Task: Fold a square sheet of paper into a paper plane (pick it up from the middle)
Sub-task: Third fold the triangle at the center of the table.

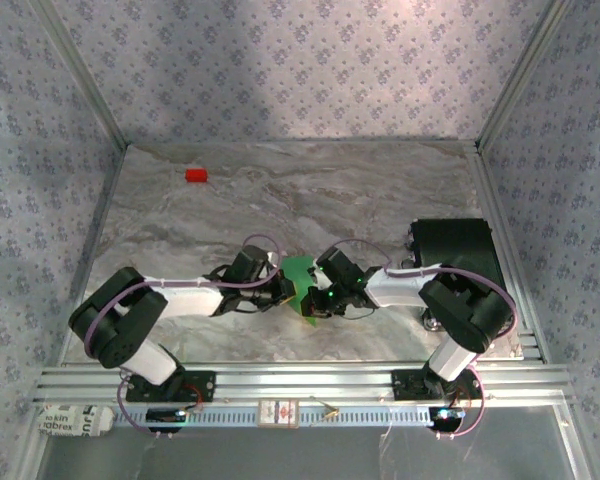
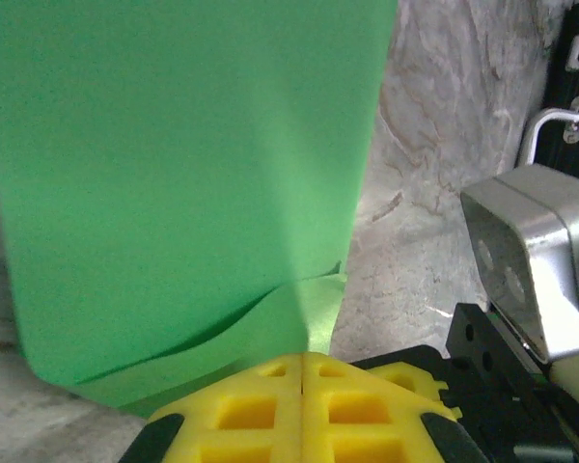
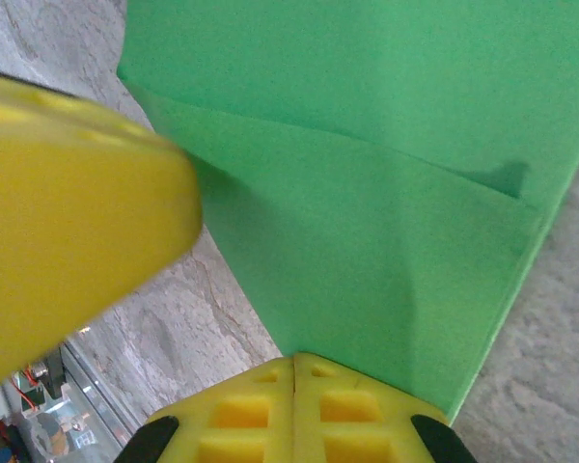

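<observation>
- Green square sheet of paper [image 1: 298,278] is between the 2 wrists, on the near-middle of the marble table [image 1: 330,190].
- It is partly folded: 1 flap overlaps the main panel in both wrist views.
- I can't tell whether its low edge touches the table.
- Left gripper [image 2: 302,359]: yellow fingers clenched together, with the paper's edge by the tips. Reads as not holding the sheet.
- Right gripper [image 3: 294,362]: fingers pressed tight with the green edge clamped at the tips.
- The blurred yellow mass at left in the right wrist view is likely a left finger [image 3: 72,222], so the 2 grippers are just beside each other.
- Red block [image 1: 196,175] is far back-left, well apart and not involved.
- Risk, tear: only the right gripper holds the thin sheet, so any pull or twist could rip it at the pinch point.
- Risk, slip: the right grip looks to be at the very edge, so a small jerk could free the paper.
- Risk, bad crease: the flap edge looks wavy, not flat. Pressing now could set a crooked fold and a lopsided plane.
- Risk, collision: the fingers are very close, so the next inward move could knock them together and shift the sheet.
</observation>
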